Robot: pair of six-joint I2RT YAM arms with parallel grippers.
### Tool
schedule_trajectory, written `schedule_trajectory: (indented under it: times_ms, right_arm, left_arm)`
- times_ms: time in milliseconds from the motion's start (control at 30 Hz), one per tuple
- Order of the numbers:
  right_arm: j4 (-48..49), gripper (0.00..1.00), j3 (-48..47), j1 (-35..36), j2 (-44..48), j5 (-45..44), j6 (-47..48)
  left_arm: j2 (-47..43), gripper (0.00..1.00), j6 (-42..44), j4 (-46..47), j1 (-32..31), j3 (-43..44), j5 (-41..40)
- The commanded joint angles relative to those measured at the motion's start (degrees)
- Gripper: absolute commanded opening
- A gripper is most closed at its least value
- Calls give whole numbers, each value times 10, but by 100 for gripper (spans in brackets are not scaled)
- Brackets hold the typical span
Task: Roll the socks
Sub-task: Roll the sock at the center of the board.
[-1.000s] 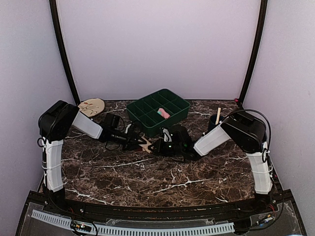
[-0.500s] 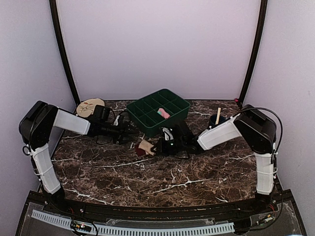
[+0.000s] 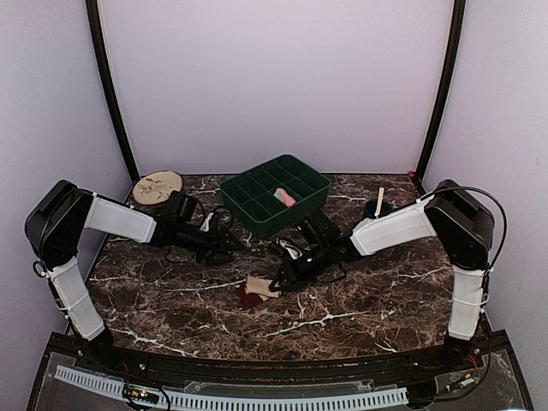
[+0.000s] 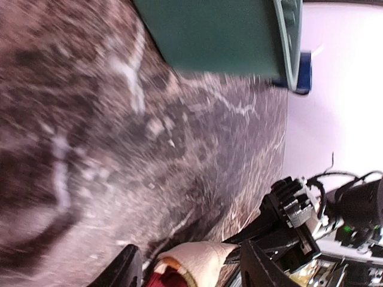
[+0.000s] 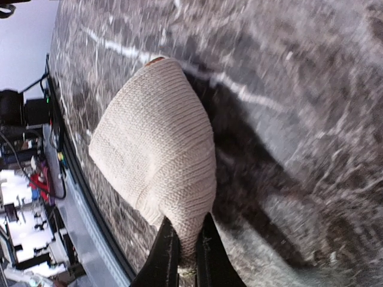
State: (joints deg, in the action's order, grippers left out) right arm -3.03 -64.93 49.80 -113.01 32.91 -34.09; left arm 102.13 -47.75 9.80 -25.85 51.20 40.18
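The socks are not a pair, and that is your first hazard: the pink sock (image 3: 284, 197) lies in a compartment of the green tray (image 3: 235, 190), while the beige striped sock (image 3: 257, 287) sits on the marble table (image 3: 360, 300) in front of the tray, toward the arm bases, well apart from the pink one. Your right gripper (image 5: 182, 251) is pressed together on a thin fold at the edge of the beige sock, and the wrist view shows the knit bulging out loose beyond the fingers. With so little cloth in the pinch, a quick pull or twist could likely let it slip free, or drag the whole bundle across the table instead of turning it over on itself. The sock also looks bunched rather than laid flat, with its maroon part tucked underneath, so a roll started from this shape would probably come out lopsided and spring open. Your left gripper (image 3: 233, 247) hangs just off the tray's near left corner with its fingers spread and nothing between them, so nothing pins the far end of the sock. If you bring it in to help, watch the tray wall beside it and the right arm's fingers, since both grippers would be crowding the same small patch in front of the tray.
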Motion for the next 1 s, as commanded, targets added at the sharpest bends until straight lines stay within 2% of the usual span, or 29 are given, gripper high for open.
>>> schedule_trajectory:
  times_ms: [0,167,367,633,967]
  right_arm:
    - [-50,0,3,-4,15,56,46]
    - [-47,0,0,-4,6,50,38]
    - [-40,0,-6,-4,-3,46,31]
    - [-56,0,-28,-5,-13,45,42]
    - [-62,0,-25,-9,-11,48,50]
  left_arm:
    - [-26,58,27,-31,-56,-9,-19]
    - [-29,54,-61,84,-90,-79,-22]
    - [-35,53,-75,85,-121,-88,-28]
    - [-51,57,-71,48,-122,-77,-5]
    - [-85,61,19,-126,-117,-34,-8]
